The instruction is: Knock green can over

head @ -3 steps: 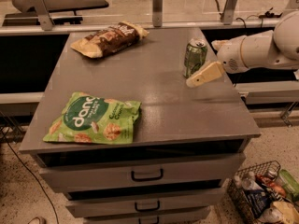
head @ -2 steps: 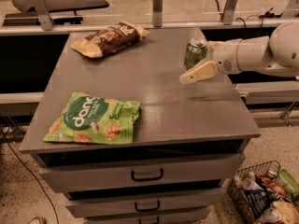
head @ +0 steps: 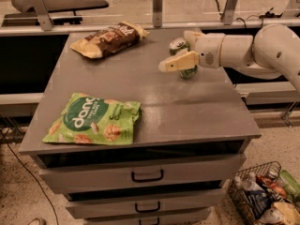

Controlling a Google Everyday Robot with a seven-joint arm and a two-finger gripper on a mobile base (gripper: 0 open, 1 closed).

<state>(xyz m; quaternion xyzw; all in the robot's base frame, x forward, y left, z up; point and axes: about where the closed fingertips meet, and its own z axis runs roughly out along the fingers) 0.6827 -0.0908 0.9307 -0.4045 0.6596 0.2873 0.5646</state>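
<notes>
Camera view, single frame. Grey metal-topped drawer cabinet (head: 187,116) fills the scene. The small green metal drink can w/ silver top (head: 188,72) stands at the far-right part of the top, well apart from both bags. It appears to lean a little, top toward the left, and is not yet lying flat. The white arm enters from the right. Its two-finger gripper (head: 174,50) is at the can, cream fingers (head: 178,61) spread apart: one crosses the can's near side and looks to be touching it, the other sits on its far side. Nothing is pinched.

Other items: brown-and-tan crinkled snack bag (head: 108,39) at far left; flat green snack bag w/ white lettering (head: 93,120) at near left; wire basket of groceries (head: 241,197) on the floor, near right.

Step in hand (judgement): tipping the can. To do it well, push high on the body, near the silver top, so it topples rather than slides. Sweep sideways toward the open left-centre of the top, w/ fingers kept apart so the can isn't clamped upright. Avoid driving it to the right edge, where it could roll off toward the basket.
</notes>
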